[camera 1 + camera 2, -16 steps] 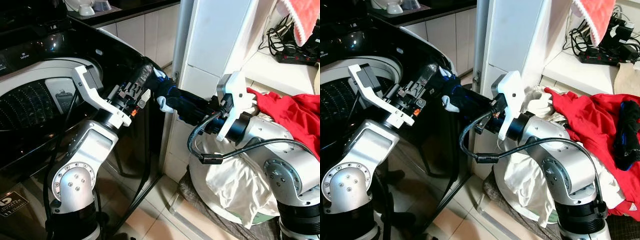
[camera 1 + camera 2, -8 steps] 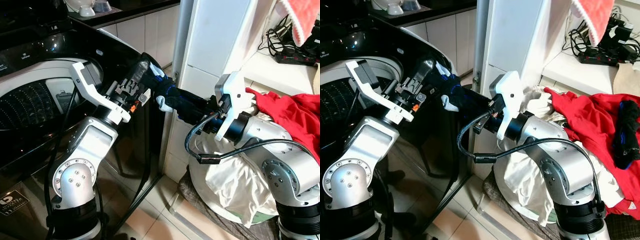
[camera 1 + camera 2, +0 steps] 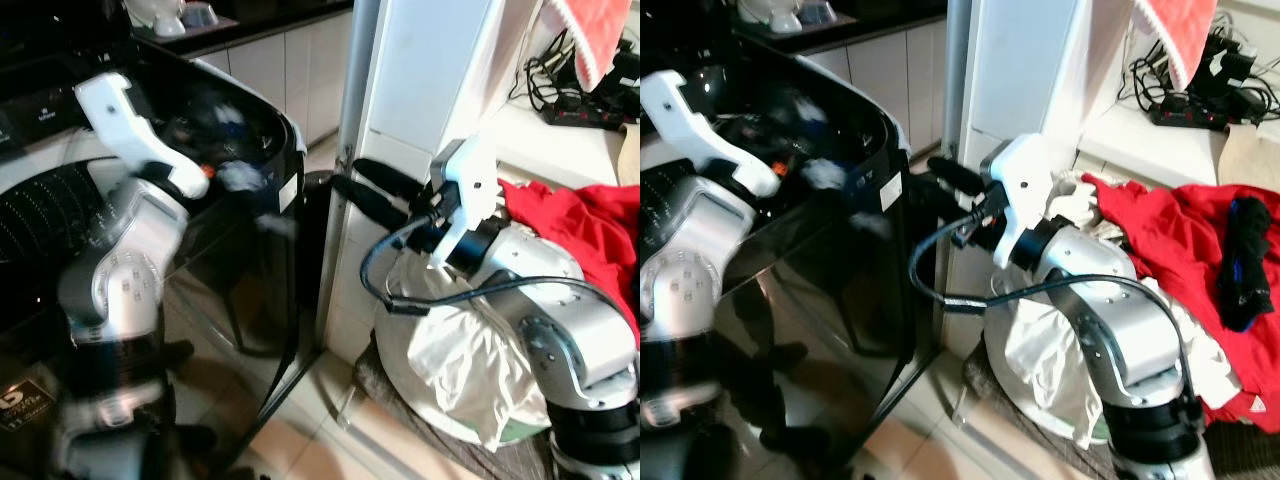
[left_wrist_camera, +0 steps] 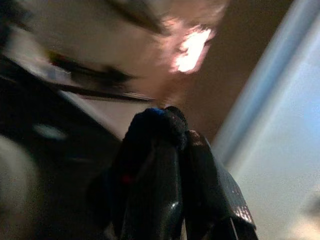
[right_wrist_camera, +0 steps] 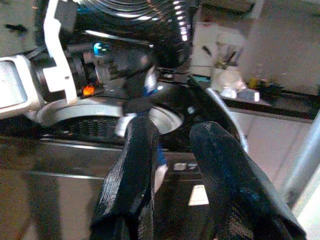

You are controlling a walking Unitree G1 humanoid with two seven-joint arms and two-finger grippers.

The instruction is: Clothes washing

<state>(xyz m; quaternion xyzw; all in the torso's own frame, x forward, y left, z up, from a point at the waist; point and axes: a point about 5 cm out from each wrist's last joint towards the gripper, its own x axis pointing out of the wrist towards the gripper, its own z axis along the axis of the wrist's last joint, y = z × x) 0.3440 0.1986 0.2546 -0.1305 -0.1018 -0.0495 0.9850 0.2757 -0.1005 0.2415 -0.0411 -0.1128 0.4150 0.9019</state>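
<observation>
A dark blue garment with white patches (image 4: 150, 125) is pinched in my left gripper (image 4: 172, 132), which is shut on it. That arm is blurred above the black top-load washing machine (image 3: 250, 250), the garment (image 3: 228, 112) near the machine's right rim beside the drum opening (image 3: 45, 205). My right gripper (image 3: 365, 187) stands open and empty by the white cabinet edge, its fingers (image 5: 137, 150) apart and pointing at the washer. From the right wrist the garment (image 5: 137, 75) hangs under the left gripper.
A round basket (image 3: 440, 425) at my right holds white cloth (image 3: 455, 350), with a red garment (image 3: 580, 220) heaped behind it. A white cabinet (image 3: 420, 90) stands between washer and basket. Cables and a power strip (image 3: 585, 110) lie on a shelf.
My left arm has swung left over the washer, carrying the dark garment away from the right gripper. The right gripper has let go and now stands open.
</observation>
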